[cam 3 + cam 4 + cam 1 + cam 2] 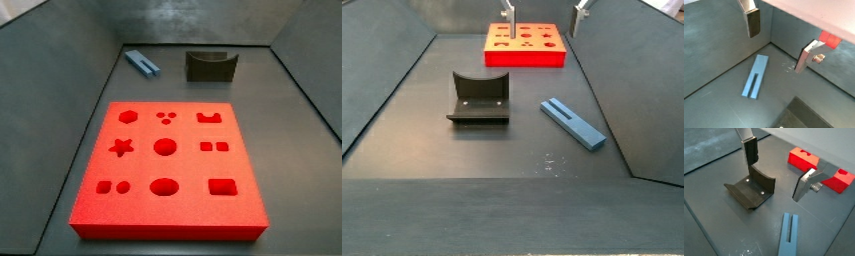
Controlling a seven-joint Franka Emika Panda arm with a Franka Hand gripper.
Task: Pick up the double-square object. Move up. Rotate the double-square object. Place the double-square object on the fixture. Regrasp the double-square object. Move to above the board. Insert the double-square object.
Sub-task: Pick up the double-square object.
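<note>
The pincer (777, 175) hangs open and empty above the dark grey counter (422, 130). The small blue-grey bar-shaped peg (573, 122) lies flat on the counter, beside the dark grey notched fixture (478, 98) and apart from it. A wrist view shows the peg's slot (754, 81); both side views show the large flat red board with shaped cutouts (166, 168).
</note>
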